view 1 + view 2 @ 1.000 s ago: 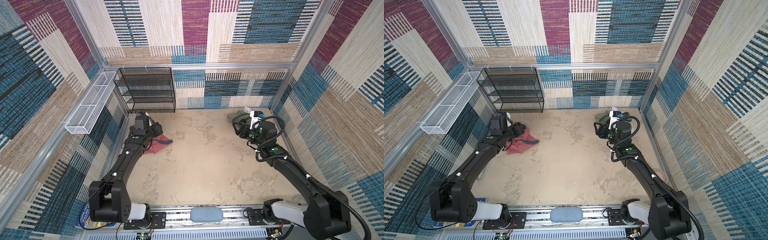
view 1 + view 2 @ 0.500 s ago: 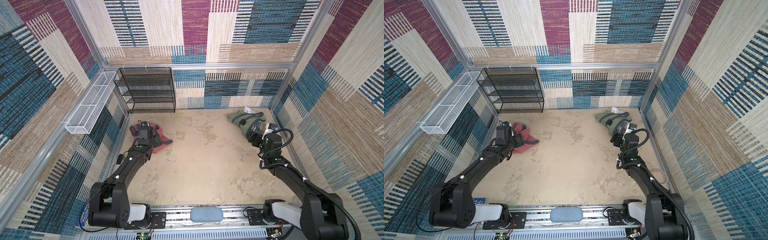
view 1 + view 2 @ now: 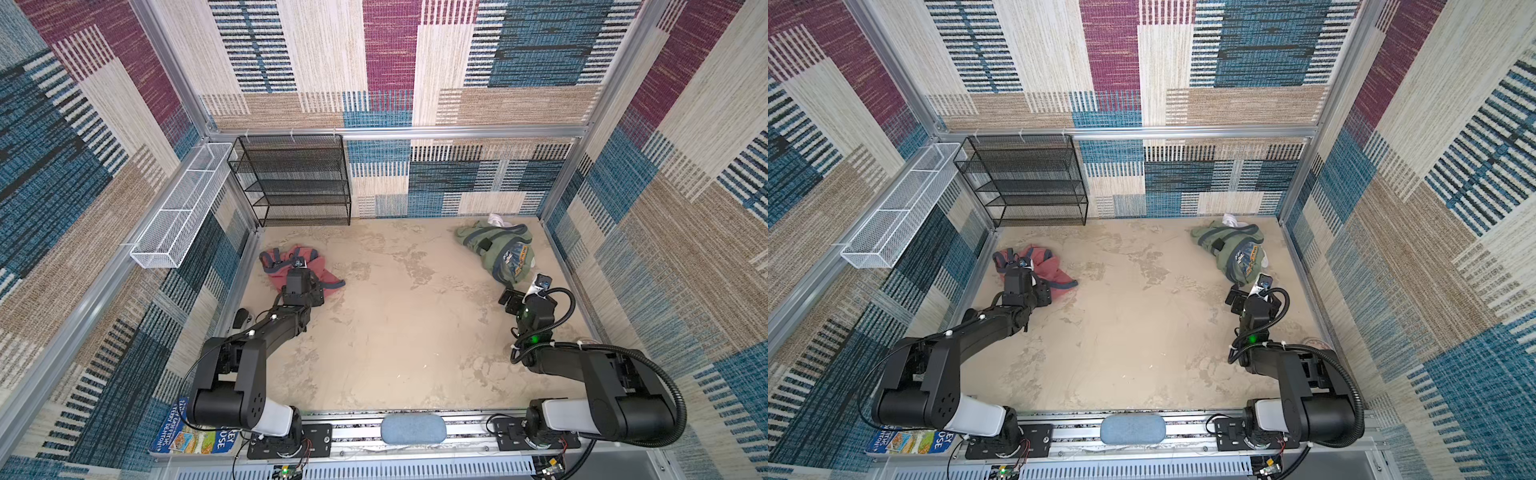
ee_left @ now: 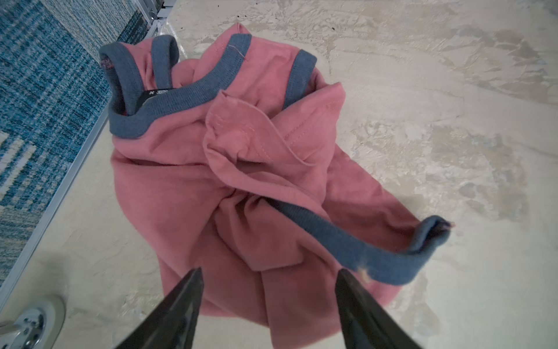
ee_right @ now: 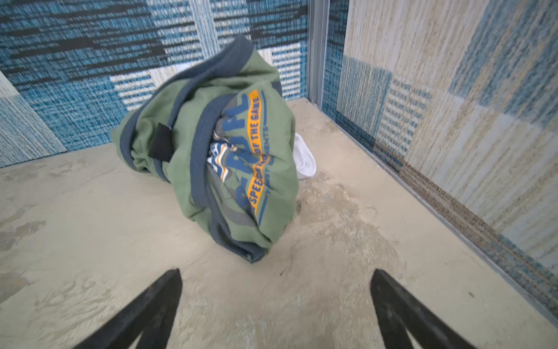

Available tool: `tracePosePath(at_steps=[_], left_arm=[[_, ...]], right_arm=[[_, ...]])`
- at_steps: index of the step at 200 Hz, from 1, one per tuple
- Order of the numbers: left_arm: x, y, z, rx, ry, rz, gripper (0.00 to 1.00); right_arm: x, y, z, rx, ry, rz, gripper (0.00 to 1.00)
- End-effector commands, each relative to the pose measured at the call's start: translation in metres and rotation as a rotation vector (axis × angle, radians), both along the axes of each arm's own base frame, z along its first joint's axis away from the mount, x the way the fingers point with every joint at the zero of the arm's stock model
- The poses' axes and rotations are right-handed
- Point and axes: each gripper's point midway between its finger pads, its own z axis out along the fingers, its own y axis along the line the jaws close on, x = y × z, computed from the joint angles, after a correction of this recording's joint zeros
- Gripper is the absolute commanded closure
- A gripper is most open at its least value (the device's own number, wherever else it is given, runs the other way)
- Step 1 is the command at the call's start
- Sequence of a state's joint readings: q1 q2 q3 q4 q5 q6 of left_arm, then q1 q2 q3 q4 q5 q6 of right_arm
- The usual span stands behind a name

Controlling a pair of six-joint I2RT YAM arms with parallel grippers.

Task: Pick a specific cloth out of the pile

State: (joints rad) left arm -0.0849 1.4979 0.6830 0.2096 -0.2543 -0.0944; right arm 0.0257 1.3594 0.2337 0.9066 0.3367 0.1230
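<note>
Laboratory robot test cell: an aluminium frame (image 3: 415,133) lined with patterned carpet panels (image 3: 390,50) encloses a bare floor (image 3: 395,332); a slotted base rail (image 3: 469,432) carries two robot arms (image 3: 270,328).

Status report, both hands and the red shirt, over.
Left hand open, over red shirt. Right hand open, empty. Shirt lies alone, apart from pile. Nothing in the way.

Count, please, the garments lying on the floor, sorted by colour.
Faded red sleeveless shirt with navy trim: 1
Olive green soft garment with blue-and-orange print: 1
Plain white garment, mostly hidden by the green one: 1
Total: 3
</note>
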Motion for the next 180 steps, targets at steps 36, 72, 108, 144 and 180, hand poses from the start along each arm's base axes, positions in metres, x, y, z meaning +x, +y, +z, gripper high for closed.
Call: tracePosePath(at_steps=[36,72,108,144,180], left_arm=[[0.016,0.003,0.014,0.092,-0.151,-0.071,0.28],[0.011,0.009,0.008,-0.003,-0.183,-0.089,0.30],[-0.001,0.009,0.006,-0.024,-0.303,-0.105,0.29],[0.002,0.007,0.005,-0.027,-0.280,-0.115,0.28],[0.002,0.007,0.006,-0.027,-0.283,-0.115,0.28]], right_arm=[[0.006,0.012,0.033,-0.059,-0.181,0.080,0.00],[0.014,0.025,0.029,-0.082,-0.161,0.160,0.00],[0.009,0.032,0.026,-0.090,-0.183,0.203,0.00],[0.014,0.031,0.019,-0.082,-0.152,0.211,0.00],[0.014,0.030,0.021,-0.085,-0.162,0.208,0.00]])
